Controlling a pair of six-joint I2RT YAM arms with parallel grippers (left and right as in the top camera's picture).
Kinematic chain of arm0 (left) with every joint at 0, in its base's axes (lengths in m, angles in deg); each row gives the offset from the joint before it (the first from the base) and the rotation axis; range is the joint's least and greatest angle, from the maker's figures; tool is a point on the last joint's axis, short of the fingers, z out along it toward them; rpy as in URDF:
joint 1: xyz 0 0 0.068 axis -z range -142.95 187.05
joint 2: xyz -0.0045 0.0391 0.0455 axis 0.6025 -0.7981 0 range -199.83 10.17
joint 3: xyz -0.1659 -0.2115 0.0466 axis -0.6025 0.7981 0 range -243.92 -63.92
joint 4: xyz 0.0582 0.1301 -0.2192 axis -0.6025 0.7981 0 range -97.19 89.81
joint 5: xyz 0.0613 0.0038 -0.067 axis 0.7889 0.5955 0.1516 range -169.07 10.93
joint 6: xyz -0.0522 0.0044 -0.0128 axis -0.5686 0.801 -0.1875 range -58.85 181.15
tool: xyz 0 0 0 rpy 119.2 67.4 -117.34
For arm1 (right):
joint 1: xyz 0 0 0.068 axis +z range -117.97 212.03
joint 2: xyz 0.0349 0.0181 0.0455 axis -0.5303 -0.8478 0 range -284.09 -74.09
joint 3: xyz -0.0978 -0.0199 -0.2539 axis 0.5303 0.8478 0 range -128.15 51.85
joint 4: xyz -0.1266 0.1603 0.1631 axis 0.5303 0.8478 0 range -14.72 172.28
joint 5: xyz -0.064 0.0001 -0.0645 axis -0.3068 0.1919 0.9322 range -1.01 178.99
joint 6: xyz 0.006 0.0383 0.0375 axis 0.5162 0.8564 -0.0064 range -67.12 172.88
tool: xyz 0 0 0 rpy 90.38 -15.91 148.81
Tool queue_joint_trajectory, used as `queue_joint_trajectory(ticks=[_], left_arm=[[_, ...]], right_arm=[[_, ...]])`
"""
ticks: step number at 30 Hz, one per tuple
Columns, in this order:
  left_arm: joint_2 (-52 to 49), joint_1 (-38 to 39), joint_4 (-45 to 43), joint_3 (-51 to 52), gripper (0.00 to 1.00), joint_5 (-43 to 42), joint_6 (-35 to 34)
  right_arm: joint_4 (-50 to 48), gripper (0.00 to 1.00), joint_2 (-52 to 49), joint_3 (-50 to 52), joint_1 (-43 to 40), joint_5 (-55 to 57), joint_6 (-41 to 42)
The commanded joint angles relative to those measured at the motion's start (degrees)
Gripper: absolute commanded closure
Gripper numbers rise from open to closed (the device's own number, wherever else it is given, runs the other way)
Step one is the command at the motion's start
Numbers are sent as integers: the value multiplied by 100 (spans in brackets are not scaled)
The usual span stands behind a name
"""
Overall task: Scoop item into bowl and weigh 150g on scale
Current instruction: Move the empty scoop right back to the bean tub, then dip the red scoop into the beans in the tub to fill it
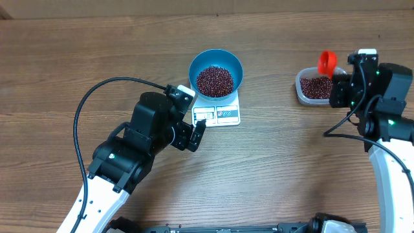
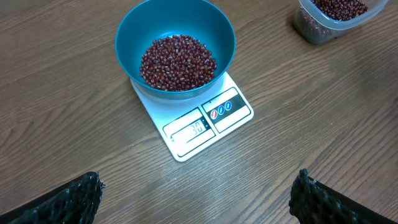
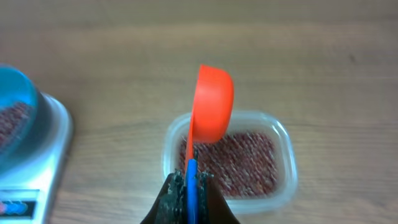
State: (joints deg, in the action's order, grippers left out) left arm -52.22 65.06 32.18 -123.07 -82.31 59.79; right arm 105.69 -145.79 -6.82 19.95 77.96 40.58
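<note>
- Gripping an orange-red scoop by its thin blue-and-orange handle with the right end effector, clamped shut on that handle.
- Holding the scoop's cup over the clear tub, turned on its side with the outer face toward the wrist camera; cannot tell what lies inside the cup.
- Hovering with the left end effector spread wide and gripping nothing, dark textured fingertips at the two lower corners of the wrist view, above bare worktop just in front of the scale.
- Showing the blue bowl seated on the rear part of the white scale, near the middle of the worktop.
- Showing a mound of dark red-brown beans in the bottom of the bowl, well below the rim.
- Showing the scale's front strip uncovered: grey display with digits too blurred to read, and a label just beside it.
- Showing more beans in the tub, well apart from the scale, on the robot's right side.
</note>
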Motion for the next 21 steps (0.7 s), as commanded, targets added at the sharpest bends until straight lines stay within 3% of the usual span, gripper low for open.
queue_joint_trajectory(ticks=[1,7,21], left_arm=[[-20,-28,-15,9,1,-66,-55],[-20,-28,-15,9,1,-66,-55],[-20,-28,-17,9,0,-66,-55]], right_arm=[[280,96,-164,-160,-22,632,-476],[634,96,-509,-155,-22,1276,-490],[262,96,-1641,-151,-22,1272,-1530]])
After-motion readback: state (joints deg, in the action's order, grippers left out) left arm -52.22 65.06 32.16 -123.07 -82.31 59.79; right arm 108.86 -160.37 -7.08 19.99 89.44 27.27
